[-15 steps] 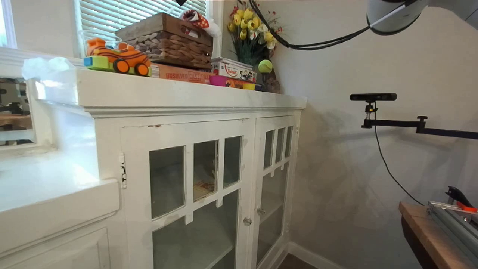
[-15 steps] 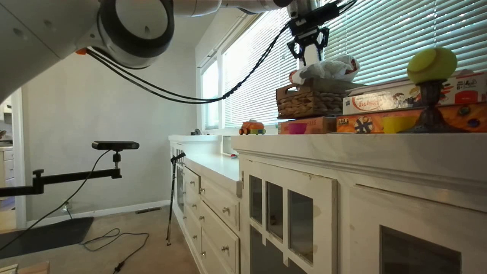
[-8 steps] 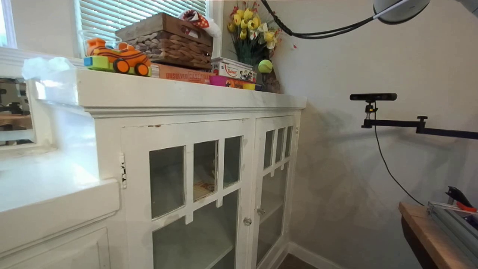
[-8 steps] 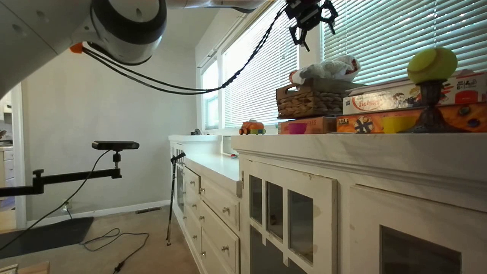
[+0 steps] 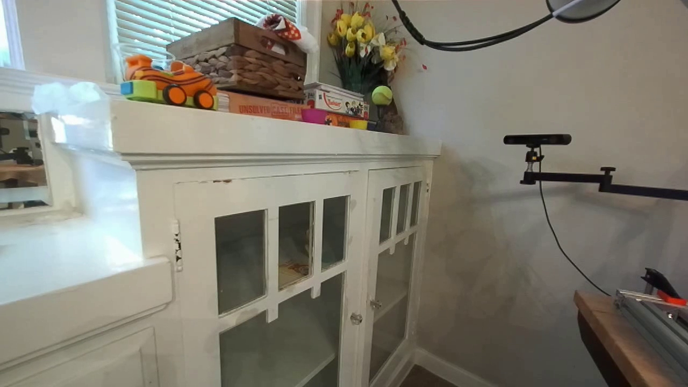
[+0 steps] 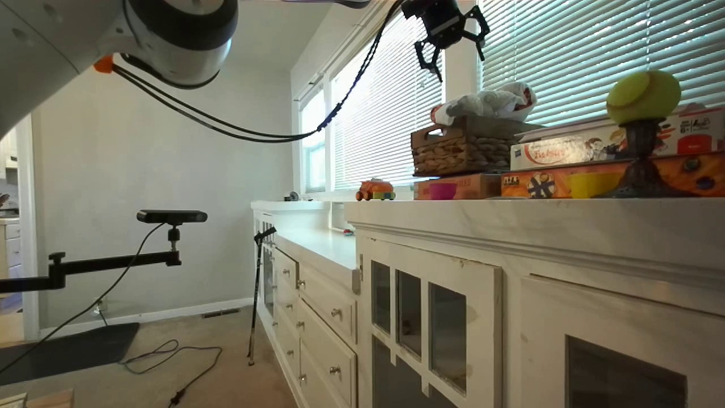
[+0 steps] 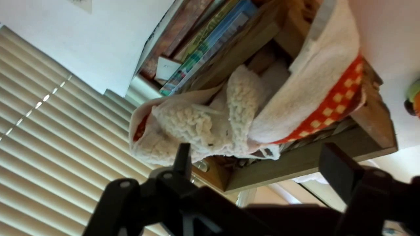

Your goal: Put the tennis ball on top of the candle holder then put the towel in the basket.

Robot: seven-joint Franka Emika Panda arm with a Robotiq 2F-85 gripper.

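Observation:
In both exterior views the tennis ball [image 5: 382,95] rests on top of the dark candle holder [image 6: 640,164]. The white towel [image 6: 487,103], with a red checked band, lies bunched in the top of the brown wicker basket [image 6: 464,156]. Seen from the wrist, part of the towel [image 7: 305,95] drapes across one end of the basket, and the basket's wooden rim [image 7: 275,173] shows below it. My gripper [image 6: 460,67] hangs above the towel, tilted and apart from it. Its fingers stand wide open with nothing between them.
Game boxes [image 6: 566,153] are stacked beside the basket, with a yellow cup [image 6: 593,186] and a pink cup [image 6: 443,191] before them. An orange toy truck [image 5: 171,83] stands near the shelf's end. Flowers [image 5: 357,32] fill the corner; window blinds [image 6: 566,51] hang behind.
My gripper has spread its fingers, risen away from the towel, tilted, and shifted slightly left in an exterior view. The towel stays on the basket; ball and candle holder have not moved.

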